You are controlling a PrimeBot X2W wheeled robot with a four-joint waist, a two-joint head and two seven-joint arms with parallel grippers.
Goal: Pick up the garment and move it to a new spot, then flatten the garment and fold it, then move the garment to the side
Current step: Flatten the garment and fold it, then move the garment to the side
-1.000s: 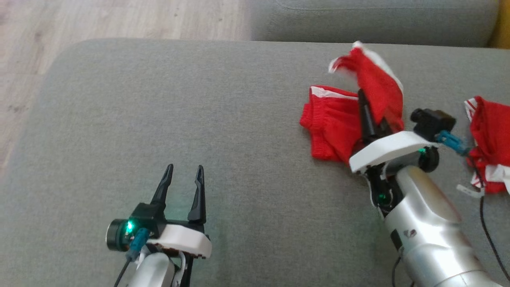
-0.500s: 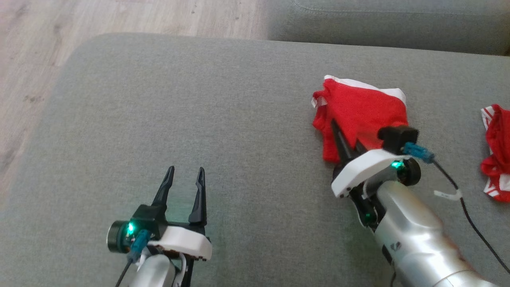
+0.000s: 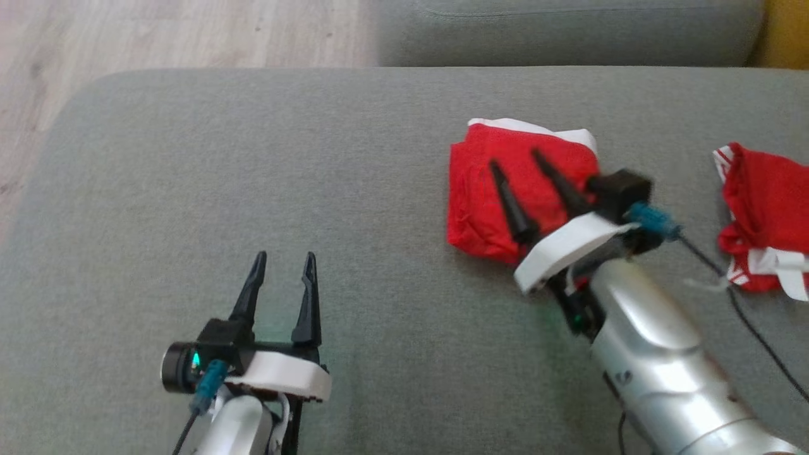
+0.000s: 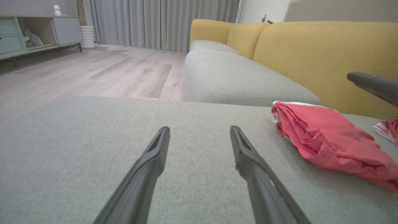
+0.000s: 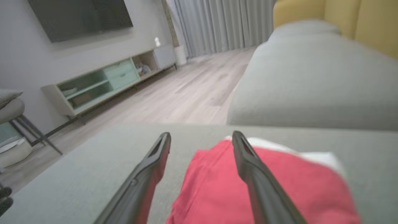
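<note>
A red garment (image 3: 480, 189) with a white edge lies folded in a compact heap on the grey ottoman (image 3: 253, 158), right of centre. My right gripper (image 3: 514, 158) hovers over it, open, both fingers spread above the cloth and holding nothing. The right wrist view shows the garment (image 5: 217, 186) under and between that gripper's (image 5: 201, 134) parted fingers. My left gripper (image 3: 284, 256) stands open over bare fabric at the lower left, well away from the garment (image 4: 326, 137). In the left wrist view the left gripper (image 4: 199, 129) has nothing between its fingers.
A second red and white garment (image 3: 765, 208) lies crumpled at the ottoman's right edge. A black cable (image 3: 752, 328) trails beside my right arm. A grey sofa seat (image 3: 569, 31) sits behind, with a yellow backrest (image 4: 311, 53). Wooden floor (image 3: 158, 31) lies beyond the far left corner.
My right gripper carried a flap of the garment over, laid it down and opened, letting go. The garment now lies folded. The camera shifted a little; the left gripper stayed open.
</note>
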